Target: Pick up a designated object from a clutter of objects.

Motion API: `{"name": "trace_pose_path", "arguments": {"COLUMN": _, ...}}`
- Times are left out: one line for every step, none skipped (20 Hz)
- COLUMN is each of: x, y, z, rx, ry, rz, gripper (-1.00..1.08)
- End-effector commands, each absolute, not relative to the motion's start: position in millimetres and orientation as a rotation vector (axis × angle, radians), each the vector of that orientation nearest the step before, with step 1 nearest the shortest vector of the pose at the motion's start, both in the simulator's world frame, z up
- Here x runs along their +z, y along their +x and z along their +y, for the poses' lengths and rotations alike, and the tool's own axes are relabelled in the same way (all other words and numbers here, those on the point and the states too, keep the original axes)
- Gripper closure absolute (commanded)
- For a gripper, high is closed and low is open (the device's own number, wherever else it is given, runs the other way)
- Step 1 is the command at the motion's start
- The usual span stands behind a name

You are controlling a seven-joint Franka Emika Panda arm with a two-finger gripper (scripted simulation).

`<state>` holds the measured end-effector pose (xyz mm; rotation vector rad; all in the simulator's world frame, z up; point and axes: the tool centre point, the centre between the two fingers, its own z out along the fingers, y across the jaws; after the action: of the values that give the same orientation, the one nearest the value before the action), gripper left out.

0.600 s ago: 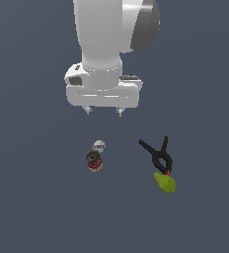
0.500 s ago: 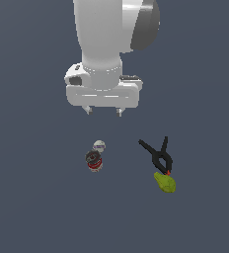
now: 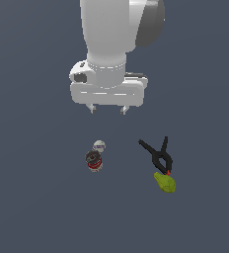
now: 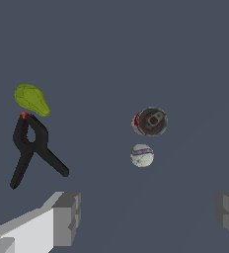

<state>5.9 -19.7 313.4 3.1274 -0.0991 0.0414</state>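
Overhead, the end effector point(image 3: 107, 109) is hanging well above the worktop point(image 3: 32, 207) with its two fingers spread wide and nothing between them; in the wrist view the finger pads point(image 4: 67, 218) are showing far apart at the picture's edge. Taking the black clamp point(image 3: 157, 152) as the landmark, the end effector is hovering up and toward the exterior view's left of it, roughly above the gap between the clamp and the can point(image 3: 94, 160). A small white ball point(image 3: 99, 146) is lying just beside the can, on the side nearer the arm. The pear point(image 3: 166, 182) is sitting at the clamp's red tip, touching or nearly touching it, on the side farthest from the arm. Its long axis is running roughly in line with the clamp's body, narrow end toward the tip. So the coming move is probably calling for travel toward the exterior view's right, past the clamp, then a descent that is clearing the clamp's handles.
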Motion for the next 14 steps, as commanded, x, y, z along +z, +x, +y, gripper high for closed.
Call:
{"name": "trace_pose_path", "arguments": {"x": 314.4, "y": 4.8, "z": -19.2, "rx": 0.042, "ry": 3.128, "rz": -0.105, "gripper": -0.92}}
{"name": "trace_pose_path", "arguments": {"x": 314.3, "y": 4.9, "z": -19.6, "rx": 0.042, "ry": 3.128, "rz": -0.105, "gripper": -0.92}}
{"name": "trace_pose_path", "arguments": {"x": 313.9, "y": 5.4, "z": -19.5, "rx": 0.042, "ry": 3.128, "rz": -0.103, "gripper": -0.92}}
{"name": "trace_pose_path", "arguments": {"x": 313.3, "y": 6.3, "z": -19.0, "rx": 0.041, "ry": 3.128, "rz": -0.101, "gripper": -0.92}}
{"name": "trace_pose_path", "arguments": {"x": 312.6, "y": 7.6, "z": -18.1, "rx": 0.041, "ry": 3.127, "rz": -0.098, "gripper": -0.92}}
{"name": "trace_pose_path", "arguments": {"x": 311.6, "y": 9.2, "z": -16.8, "rx": 0.041, "ry": 3.127, "rz": -0.094, "gripper": -0.92}}
{"name": "trace_pose_path", "arguments": {"x": 310.4, "y": 11.3, "z": -15.2, "rx": 0.040, "ry": 3.126, "rz": -0.090, "gripper": -0.92}}
{"name": "trace_pose_path", "arguments": {"x": 309.1, "y": 13.6, "z": -13.3, "rx": 0.040, "ry": 3.125, "rz": -0.085, "gripper": -0.92}}
{"name": "trace_pose_path", "arguments": {"x": 307.4, "y": 16.3, "z": -11.0, "rx": 0.040, "ry": 3.125, "rz": -0.079, "gripper": -0.92}}
{"name": "trace_pose_path", "arguments": {"x": 305.6, "y": 19.4, "z": -8.5, "rx": 0.039, "ry": 3.124, "rz": -0.072, "gripper": -0.92}}
{"name": "trace_pose_path", "arguments": {"x": 303.4, "y": 22.7, "z": -5.7, "rx": 0.039, "ry": 3.123, "rz": -0.065, "gripper": -0.92}}
{"name": "trace_pose_path", "arguments": {"x": 301.0, "y": 26.4, "z": -2.6, "rx": 0.038, "ry": 3.122, "rz": -0.057, "gripper": -0.92}}
{"name": "trace_pose_path", "arguments": {"x": 298.2, "y": 30.4, "z": 0.9, "rx": 0.037, "ry": 3.121, "rz": -0.048, "gripper": -0.92}}
{"name": "trace_pose_path", "arguments": {"x": 295.2, "y": 34.7, "z": 4.7, "rx": 0.036, "ry": 3.120, "rz": -0.038, "gripper": -0.92}}
